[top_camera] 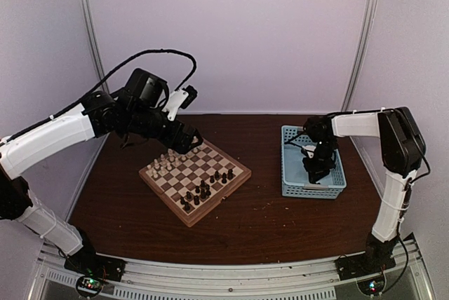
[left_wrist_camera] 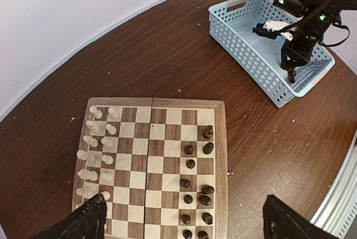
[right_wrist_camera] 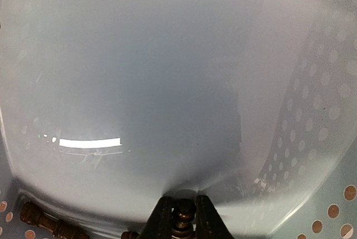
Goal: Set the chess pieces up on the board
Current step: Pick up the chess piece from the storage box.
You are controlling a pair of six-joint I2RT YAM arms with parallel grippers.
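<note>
You've got one dark chess piece [right_wrist_camera: 183, 215] pinched upright in the right jaws, knob end poking up between the two fingers [right_wrist_camera: 160, 221]. From the left wrist view it's hanging just under those jaws, inside the light blue basket [top_camera: 309, 190] and down at its floor. A couple more dark spares [right_wrist_camera: 44, 222] are lying on their sides on the basket floor right by it. The board [top_camera: 194, 181] sits left of centre on the dark wood table [top_camera: 266, 230], turned cornerwise to you and well apart from the basket on the right. The cream pieces [left_wrist_camera: 95, 155] stand in two files along one edge of it. The dark pieces [left_wrist_camera: 198, 189] stand in two looser files along the opposite edge, the one nearer the basket. Your left arm [top_camera: 56, 135] reaches in over the board's far corner. The left jaws hang above the board, spread wide, gripping nothing, and in their own camera the fingertips [left_wrist_camera: 92, 216] frame the board's near rows. Your right arm [top_camera: 393, 174] folds down from the far right into the basket.
</note>
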